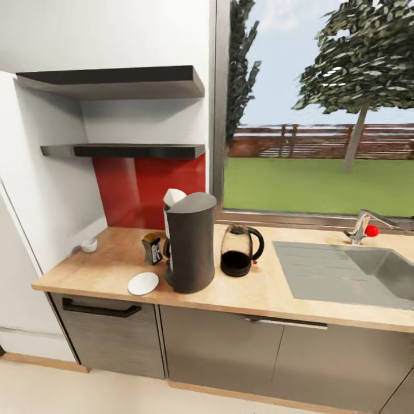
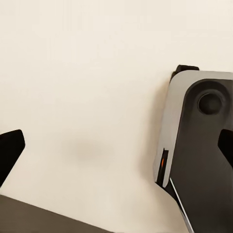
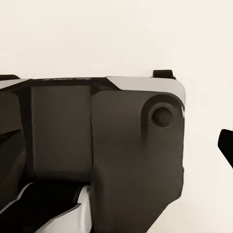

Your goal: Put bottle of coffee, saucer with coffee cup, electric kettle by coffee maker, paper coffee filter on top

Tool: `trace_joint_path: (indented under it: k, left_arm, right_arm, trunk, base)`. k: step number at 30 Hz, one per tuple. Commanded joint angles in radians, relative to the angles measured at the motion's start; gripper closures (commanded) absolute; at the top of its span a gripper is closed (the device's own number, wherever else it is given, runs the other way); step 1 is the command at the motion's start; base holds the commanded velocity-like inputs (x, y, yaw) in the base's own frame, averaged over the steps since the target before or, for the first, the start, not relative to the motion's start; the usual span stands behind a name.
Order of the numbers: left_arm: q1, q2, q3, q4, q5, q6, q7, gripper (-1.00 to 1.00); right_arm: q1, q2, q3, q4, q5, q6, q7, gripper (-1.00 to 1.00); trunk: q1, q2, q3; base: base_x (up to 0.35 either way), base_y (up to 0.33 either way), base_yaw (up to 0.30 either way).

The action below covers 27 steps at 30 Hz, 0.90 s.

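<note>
On the wooden countertop (image 1: pixel 264 293) stands the dark grey coffee maker (image 1: pixel 191 244), with a white paper filter (image 1: pixel 173 197) showing at its top rear. Just left of the machine is the small dark bottle of coffee (image 1: pixel 152 248), and the white saucer (image 1: pixel 143 283) lies bare near the front edge. Apart from them, the small white cup (image 1: pixel 89 245) sits by the left wall. To the right of the machine is the glass electric kettle (image 1: pixel 238 251). My left gripper (image 2: pixel 116 150) and right gripper (image 3: pixel 116 145) hang open over the cream floor beside my own base (image 3: pixel 97 145).
A grey sink (image 1: pixel 345 273) with a faucet (image 1: pixel 362 225) takes up the counter's right part. Two dark wall shelves (image 1: pixel 123 150) hang above the left end, beside a tall white cabinet (image 1: pixel 34 190). Grey drawers and doors run below the counter.
</note>
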Motion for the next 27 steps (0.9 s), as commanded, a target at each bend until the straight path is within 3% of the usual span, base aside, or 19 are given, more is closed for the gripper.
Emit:
trace_joint_path:
  k: [1, 6, 27]
  left_arm:
    - [0.0, 0.0, 0.009, 0.001, -0.007, -0.003, -0.004, -1.0]
    - [0.001, 0.0, 0.01, 0.001, -0.008, -0.003, -0.004, -1.0]
    - [0.001, 0.0, 0.012, 0.001, -0.009, -0.003, -0.004, -1.0]
  right_arm:
    - [-0.001, 0.0, 0.009, 0.001, -0.009, 0.003, 0.002, -1.0]
    - [-0.001, 0.006, 0.011, 0.001, -0.005, 0.003, 0.003, -1.0]
    - [-0.001, 0.009, 0.012, 0.001, 0.0, -0.005, 0.004, -1.0]
  trunk:
    - [0.0, -0.001, 0.0]
    - [0.0, -0.001, 0.0]
    - [0.0, -0.001, 0.0]
  base:
    - [0.0, 0.337, -0.289]
    - [0.0, 0.338, -0.222]
    - [0.0, 0.338, -0.006]
